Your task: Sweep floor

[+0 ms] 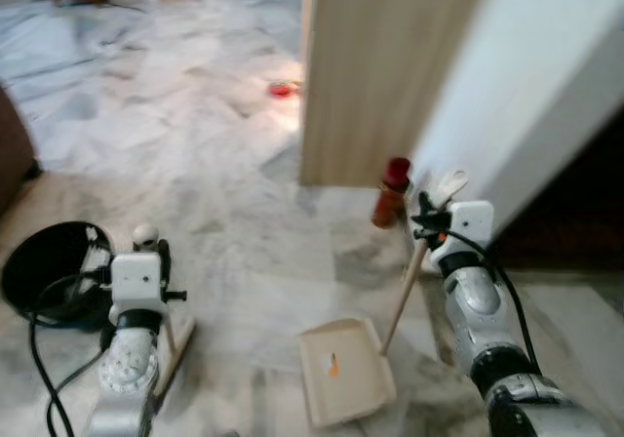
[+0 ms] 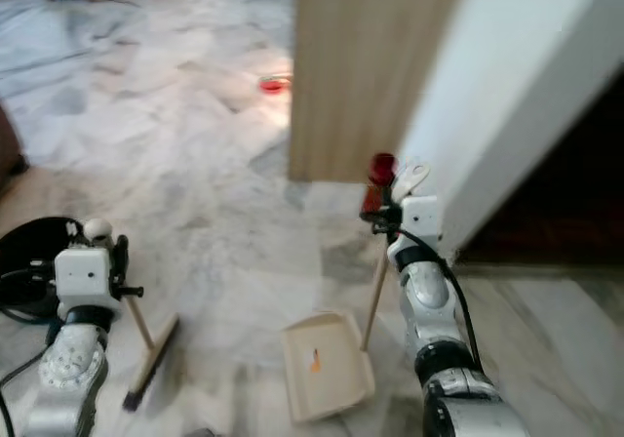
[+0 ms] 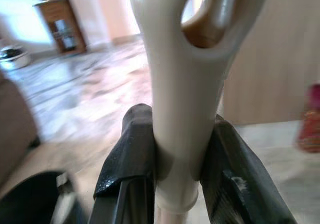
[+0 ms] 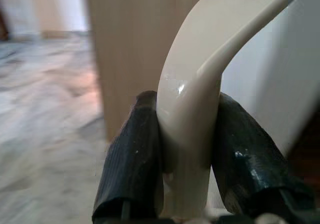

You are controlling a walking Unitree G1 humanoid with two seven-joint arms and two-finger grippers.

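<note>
My left gripper (image 1: 146, 245) is shut on the cream top of a broom handle (image 3: 182, 84). The wooden stick slants down to the broom head (image 2: 148, 364), which rests on the marble floor beside my left arm. My right gripper (image 1: 429, 213) is shut on the cream hooked grip (image 4: 192, 109) of a dustpan handle. Its wooden shaft (image 1: 402, 300) runs down to the cream dustpan (image 1: 343, 371), which lies flat on the floor between my arms with a small orange scrap (image 1: 333, 365) inside it. A red bit of litter (image 1: 282, 89) lies far ahead on the floor.
A wooden panel (image 1: 380, 66) and a white wall (image 1: 526, 96) rise ahead on the right, with a red-capped bottle (image 1: 392, 193) standing at their foot. A black round bin (image 1: 49, 271) sits at my left. Dark furniture edge (image 1: 12, 154) is at far left.
</note>
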